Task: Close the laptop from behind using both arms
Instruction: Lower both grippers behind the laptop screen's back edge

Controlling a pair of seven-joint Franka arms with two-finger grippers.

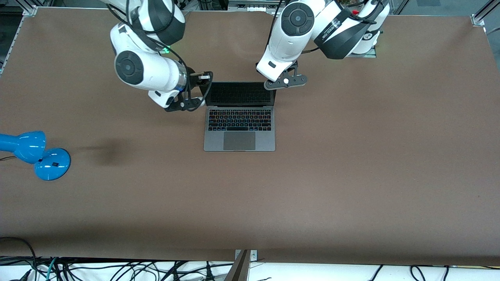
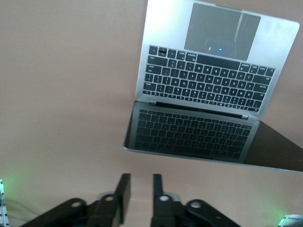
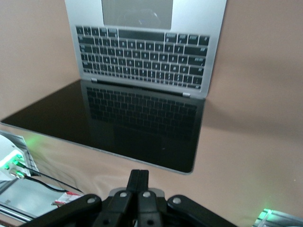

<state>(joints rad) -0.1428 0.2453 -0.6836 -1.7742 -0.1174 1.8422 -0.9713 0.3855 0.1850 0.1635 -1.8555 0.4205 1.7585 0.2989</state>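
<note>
The space-grey laptop [image 1: 239,132] lies open in the middle of the table, with its dark screen standing up at the edge nearer the robots' bases. It also shows in the left wrist view [image 2: 208,80] and in the right wrist view [image 3: 142,52]. My left gripper [image 1: 286,81] hangs by the lid's top corner at the left arm's end. Its fingers stand a narrow gap apart with nothing between them [image 2: 141,177]. My right gripper [image 1: 200,89] is by the lid's corner at the right arm's end. It is shut and empty [image 3: 139,172]. Neither gripper touches the lid.
A blue desk lamp [image 1: 39,154] stands on the brown table [image 1: 351,175] near the right arm's end. Cables hang below the table's edge nearest the front camera.
</note>
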